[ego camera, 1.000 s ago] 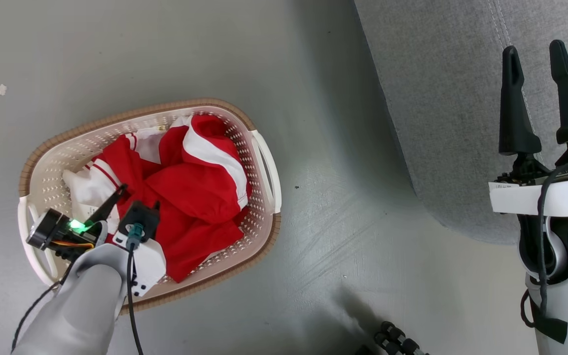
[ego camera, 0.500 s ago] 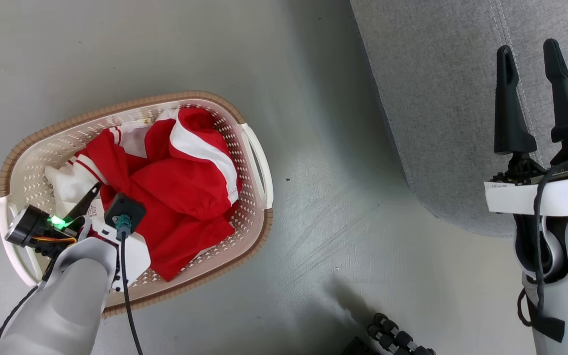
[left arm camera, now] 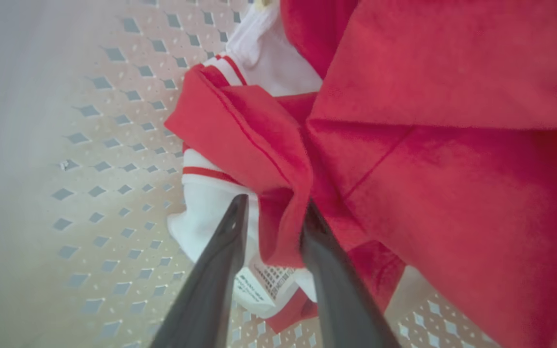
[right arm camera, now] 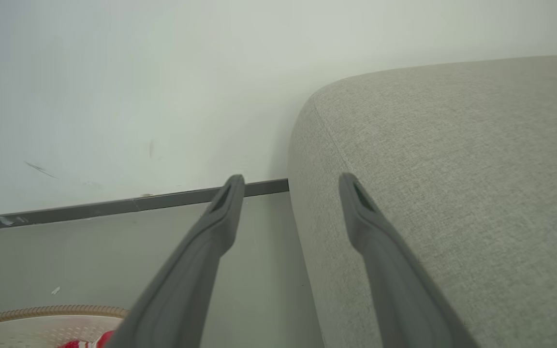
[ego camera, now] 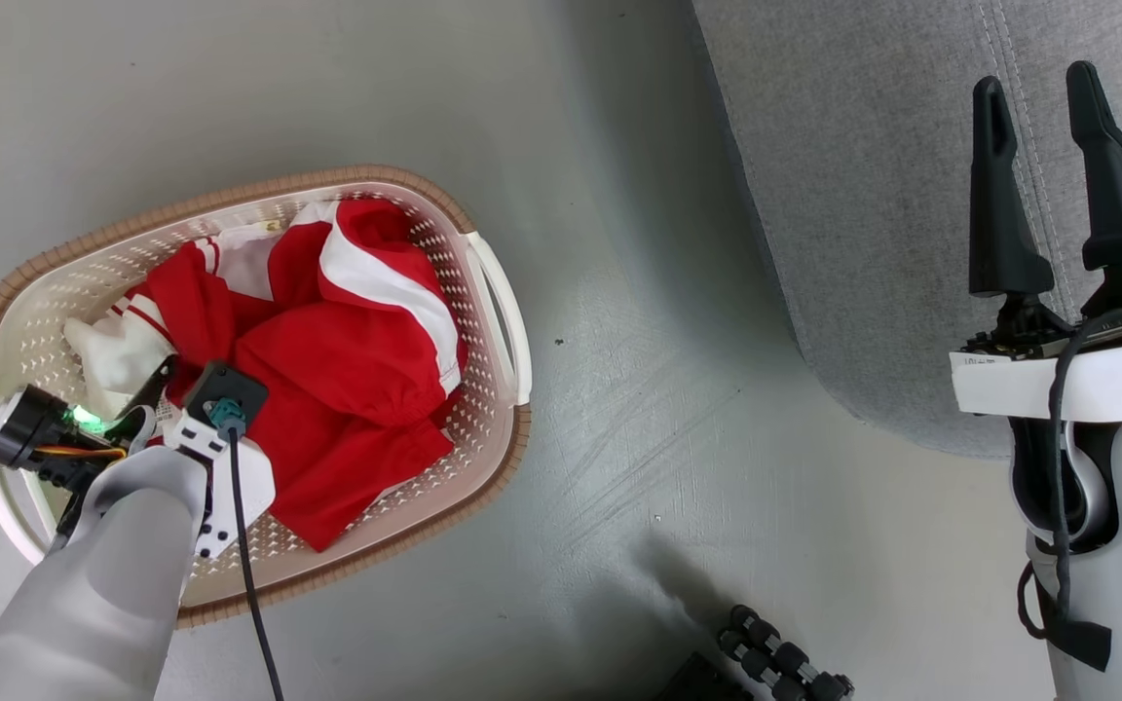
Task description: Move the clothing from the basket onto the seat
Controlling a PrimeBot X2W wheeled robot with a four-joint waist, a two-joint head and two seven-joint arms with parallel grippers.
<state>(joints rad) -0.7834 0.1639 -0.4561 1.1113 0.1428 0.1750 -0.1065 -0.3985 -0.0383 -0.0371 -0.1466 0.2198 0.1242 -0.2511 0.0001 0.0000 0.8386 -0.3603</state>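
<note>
Step in hand: taking hold of the first garment; judged early, with nothing on the seat as far as it shows
Clothing: red and white heap inside the basket, piled from its middle to its right end, with a white cuff towards the left end
Basket: on the floor, clear of the seat's rounded corner
Left pincer: down in the basket at the heap's left edge, jaws partly drawn in with a red fold between the two fingers; whether the fold is firmly pinched cannot be told
Right pincer: jaws wide apart, holding nothing, poised over the seat's near edge
Next move, as judged: confirm the pinch on the fold, lift until the cloth clears the basket rim, then carry it across the floor gap to the seat
Risk, as judged: the garments overlap, so one fold may drag others with it, or slip out of a shallow pinch
</note>
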